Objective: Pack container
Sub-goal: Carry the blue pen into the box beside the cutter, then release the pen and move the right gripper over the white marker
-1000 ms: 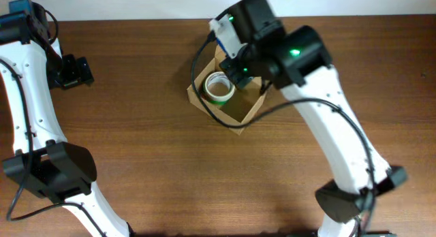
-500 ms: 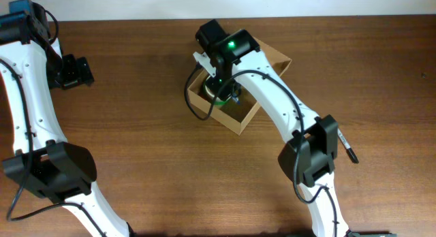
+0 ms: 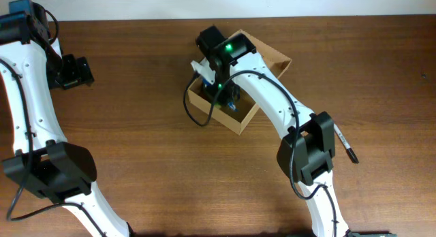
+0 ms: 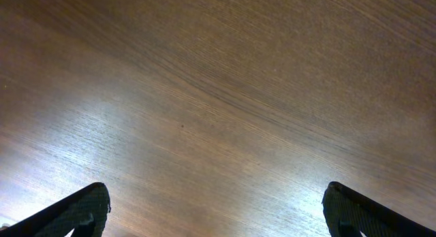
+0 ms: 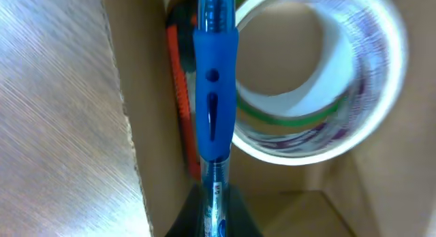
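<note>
The container, a tan cardboard box (image 3: pixel 242 116) with its flap lid (image 3: pixel 267 55) open, sits at the table's middle back. My right gripper (image 3: pixel 225 94) reaches down into it, shut on a blue pen (image 5: pixel 214 94). In the right wrist view the pen hangs inside the box, beside its wall (image 5: pixel 139 107), next to a tape roll (image 5: pixel 320 128) with a white core and green edge and an orange item (image 5: pixel 178 94) along the wall. My left gripper (image 3: pixel 76 71) is open at the far left; its wrist view shows only bare wood between its fingertips (image 4: pixel 218 210).
A black pen (image 3: pixel 345 145) lies on the wooden table to the right of the box. The left arm's base (image 3: pixel 54 170) stands at the front left and the right arm's base (image 3: pixel 308 155) at the front right.
The right arm swung from above the box and lowered its gripper with the pen into the box, now covering the tape roll from overhead. The left arm has not moved.
</note>
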